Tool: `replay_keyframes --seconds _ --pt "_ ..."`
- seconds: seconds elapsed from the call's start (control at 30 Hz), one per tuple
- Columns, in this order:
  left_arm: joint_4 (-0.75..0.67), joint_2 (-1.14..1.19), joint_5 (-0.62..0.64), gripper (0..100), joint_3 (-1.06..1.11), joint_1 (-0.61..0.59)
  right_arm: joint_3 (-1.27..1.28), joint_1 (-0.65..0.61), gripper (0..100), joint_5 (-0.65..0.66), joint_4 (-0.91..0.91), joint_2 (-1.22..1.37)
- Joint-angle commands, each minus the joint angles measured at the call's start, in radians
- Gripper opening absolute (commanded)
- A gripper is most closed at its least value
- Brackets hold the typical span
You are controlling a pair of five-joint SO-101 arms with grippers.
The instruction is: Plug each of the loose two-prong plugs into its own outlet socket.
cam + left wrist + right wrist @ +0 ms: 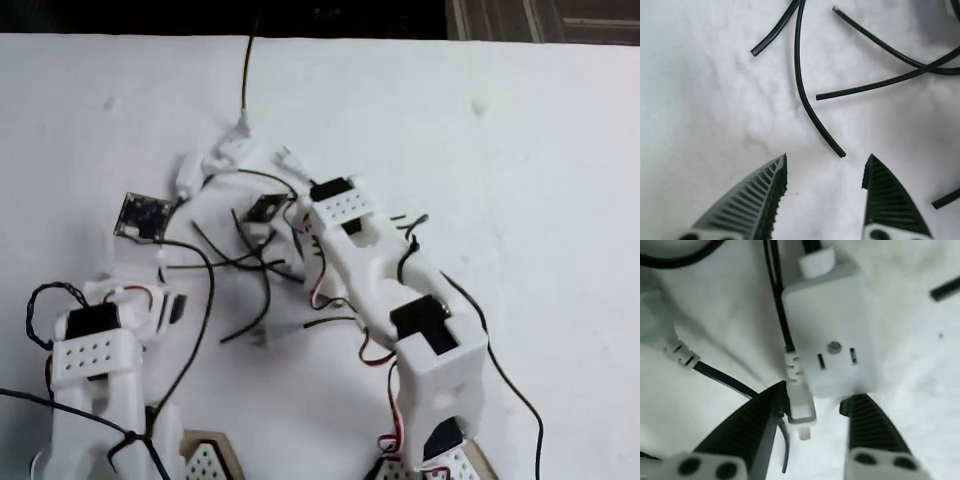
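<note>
Plug (801,407): judged light, rigid, slick; cord (775,300) springy. To be gripped across the body, not the cord. Right tool (815,400) apart, plug between; left tool (827,160) apart, empty.

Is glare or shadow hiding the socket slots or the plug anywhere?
Right wrist view: no glare, the outlet socket slots show dark, soft shadow beside the plug. High view: bright white table, no hard shadows. Left wrist view: even light, faint shadows under the wires.
</note>
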Motion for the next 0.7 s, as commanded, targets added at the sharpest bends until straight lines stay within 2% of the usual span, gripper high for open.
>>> replay_keyframes --seconds 0.0,0.07,0.33,0.67 --pt "0.002 -0.025 -0.008 25 -0.006 -0.010 -0.008 -0.047 5.1 0.009 -0.010 -0.001" --pt "0.002 -0.025 -0.008 25 -0.006 -0.010 -0.008 -0.053 1.7 0.009 -0.005 -0.007" --pt "0.002 -0.025 -0.008 25 -0.006 -0.010 -0.005 -0.041 1.7 0.006 0.090 -0.128" --pt "0.002 -0.025 -0.008 25 -0.006 -0.010 0.011 0.077 1.7 0.002 0.222 -0.460"
